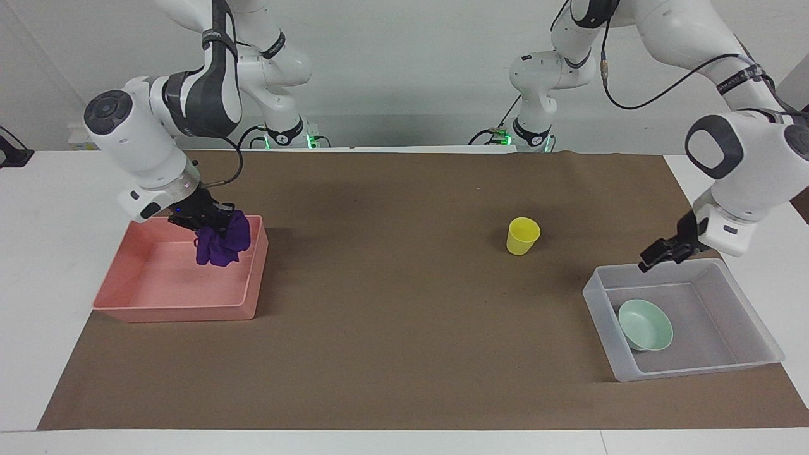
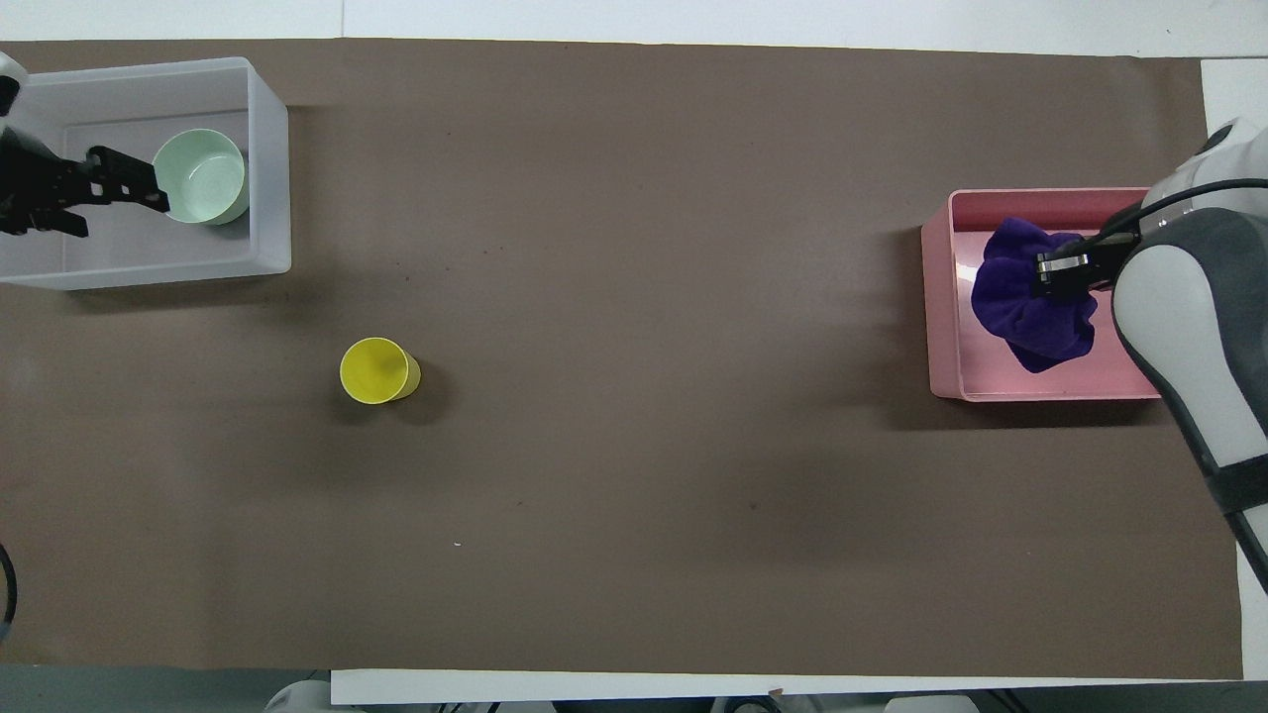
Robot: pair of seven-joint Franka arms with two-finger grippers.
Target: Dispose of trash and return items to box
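Observation:
My right gripper [image 1: 205,224] is shut on the purple cloth wad [image 1: 219,240] and holds it up over the pink tray [image 1: 158,297]; the wad also shows in the overhead view [image 2: 1025,307]. The mint-green bowl [image 1: 644,324] lies in the clear box [image 1: 701,347], by the wall toward the middle of the table. My left gripper [image 1: 655,255] is open and empty, raised over the box's edge nearest the robots. The yellow cup [image 1: 523,235] stands upright on the brown mat, nearer to the robots than the box.
The brown mat [image 1: 404,354] covers most of the white table. The pink tray [image 2: 941,297] sits at the right arm's end and the clear box [image 2: 269,168] at the left arm's end. The cup [image 2: 376,370] stands alone between them.

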